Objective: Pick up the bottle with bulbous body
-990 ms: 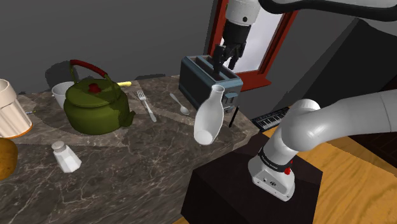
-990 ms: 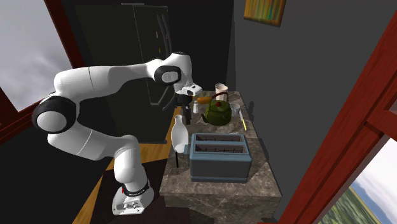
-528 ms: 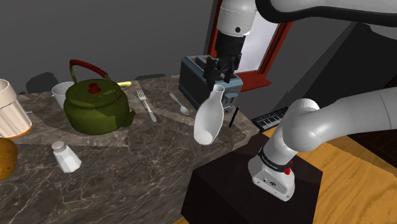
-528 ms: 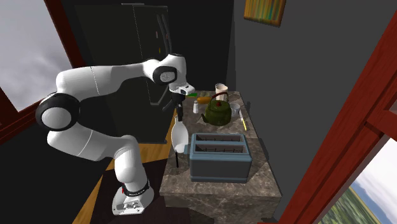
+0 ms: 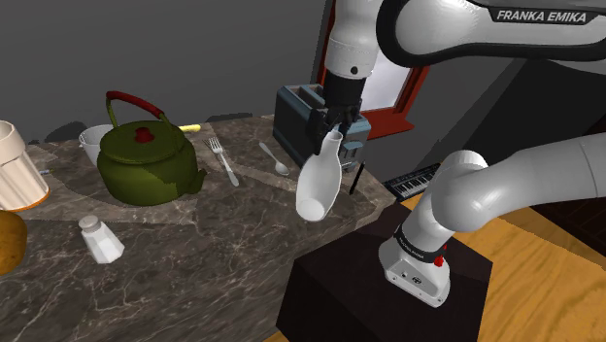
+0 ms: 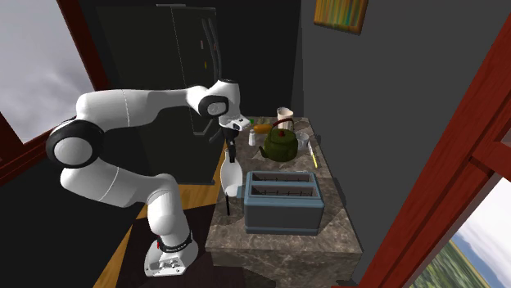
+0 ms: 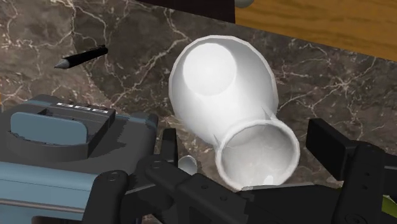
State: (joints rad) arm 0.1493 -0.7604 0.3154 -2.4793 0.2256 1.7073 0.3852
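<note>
A white bottle with a bulbous body (image 5: 319, 181) stands at the marble table's edge (image 5: 262, 255), just in front of the toaster, and leans a little in the shoulder view. My black gripper (image 5: 330, 126) hangs right over its narrow neck. In the wrist view the bottle (image 7: 222, 89) has its open mouth between my fingers (image 7: 169, 147), which stand apart on either side of the rim without touching it. My gripper (image 7: 248, 151) is open. From the second exterior view the gripper (image 6: 230, 152) sits directly above the bottle (image 6: 231, 177).
A blue-grey toaster (image 5: 299, 115) stands just behind the bottle. A black pen (image 7: 79, 58) lies beside it. Further along the table are a spoon (image 5: 275, 158), a fork (image 5: 223, 160), a green kettle (image 5: 146, 160), a white cup (image 5: 95, 142) and a shaker (image 5: 100, 238).
My gripper has come down from above the toaster and toward the bottle, so that its fingers now flank the bottle's mouth. The bottle has not moved.
</note>
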